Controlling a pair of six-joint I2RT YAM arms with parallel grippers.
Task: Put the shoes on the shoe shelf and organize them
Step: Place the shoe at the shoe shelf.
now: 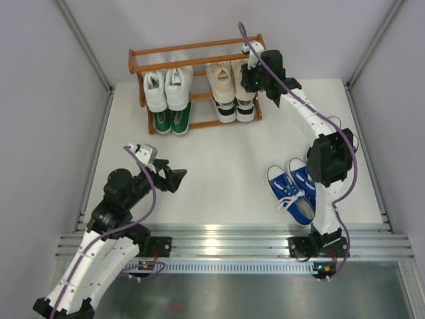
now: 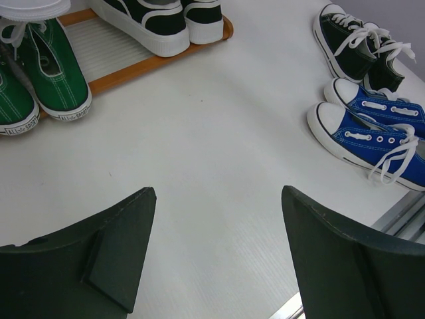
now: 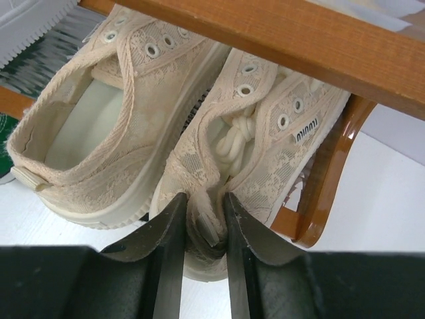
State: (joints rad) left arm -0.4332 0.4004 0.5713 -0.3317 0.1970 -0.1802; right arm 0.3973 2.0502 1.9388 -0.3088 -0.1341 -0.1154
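The orange-brown shoe shelf (image 1: 192,48) stands at the back of the table. On its middle tier sit a white pair (image 1: 166,90) and a beige pair (image 1: 229,80); below them are green shoes (image 1: 171,121) and black-and-white shoes (image 1: 234,111). My right gripper (image 3: 203,197) is shut on the heel collar of the right beige shoe (image 3: 265,139), just under a shelf rail (image 3: 299,40). A blue pair (image 1: 292,189) lies on the table at the right, with a black canvas pair (image 2: 355,43) beyond it. My left gripper (image 2: 218,193) hangs open over bare table, holding nothing.
The right arm (image 1: 312,126) stretches from its base across the blue shoes to the shelf's right end. Metal frame rails (image 1: 219,242) run along the table's near edge. Grey walls close in the table at left, right and back.
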